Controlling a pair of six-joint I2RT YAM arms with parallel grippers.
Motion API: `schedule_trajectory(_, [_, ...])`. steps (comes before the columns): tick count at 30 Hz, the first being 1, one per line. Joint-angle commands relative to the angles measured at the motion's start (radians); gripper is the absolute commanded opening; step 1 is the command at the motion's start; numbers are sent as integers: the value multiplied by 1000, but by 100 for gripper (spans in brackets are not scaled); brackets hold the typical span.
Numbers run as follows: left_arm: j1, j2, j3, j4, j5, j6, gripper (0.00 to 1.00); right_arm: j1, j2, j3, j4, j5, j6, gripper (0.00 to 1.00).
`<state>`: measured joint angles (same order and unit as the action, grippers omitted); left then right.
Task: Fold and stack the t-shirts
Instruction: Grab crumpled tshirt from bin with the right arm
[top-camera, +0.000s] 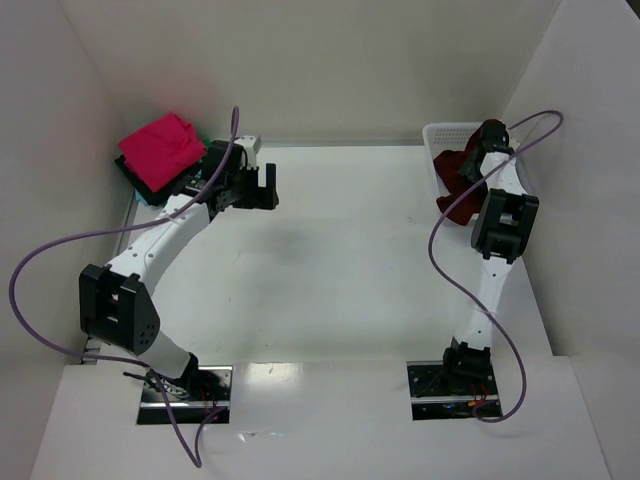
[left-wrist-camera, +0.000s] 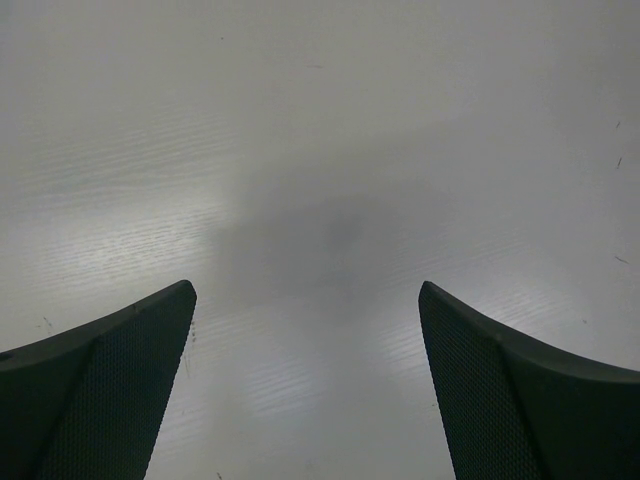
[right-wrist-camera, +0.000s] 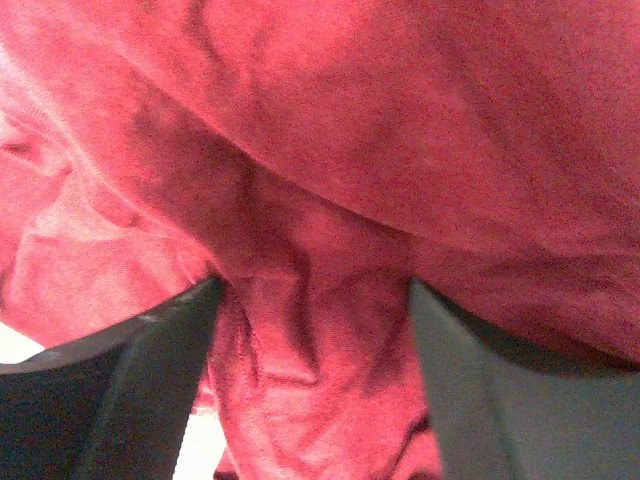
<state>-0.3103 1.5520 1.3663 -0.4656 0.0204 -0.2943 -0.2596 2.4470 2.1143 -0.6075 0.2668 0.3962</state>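
A dark red t-shirt (top-camera: 455, 195) hangs crumpled over the front rim of the white mesh basket (top-camera: 445, 135) at the far right. In the right wrist view this shirt (right-wrist-camera: 400, 120) fills the frame. My right gripper (right-wrist-camera: 312, 300) is pushed into it, jaws still wide, with a thick fold of the cloth between the two fingers (right-wrist-camera: 120, 380). A folded bright pink t-shirt (top-camera: 160, 148) tops a small stack at the far left, with dark cloth edges showing beneath it. My left gripper (top-camera: 262, 190) hovers just right of that stack, open and empty over bare table (left-wrist-camera: 320, 150).
White walls close in the table on the left, back and right. The right arm's cable (top-camera: 535, 125) loops above the basket. The left arm's cable (top-camera: 60, 250) arcs off the table's left side.
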Motion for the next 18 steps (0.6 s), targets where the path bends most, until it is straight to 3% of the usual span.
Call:
schedule_trajectory(1, [4,-7,53,-10,-5,-16,100,28,82,133,-61,51,-25,66])
schedule_trajectory(5, [4,-16,53,-10,-5,-35,100,28,92,144,-61,51,-37,39])
schedule_trajectory(8, [13,-26,44,-10,-5,-35,100,28,46,162,-61,40,-46,1])
schedule_trajectory(14, [13,-46,34,11,36,7,100,49,-173,144,-52,2,-57,0])
schedule_trajectory(18, [13,-32,63,54,260,104,100,74,-365,86,-23,-104,-57,0])
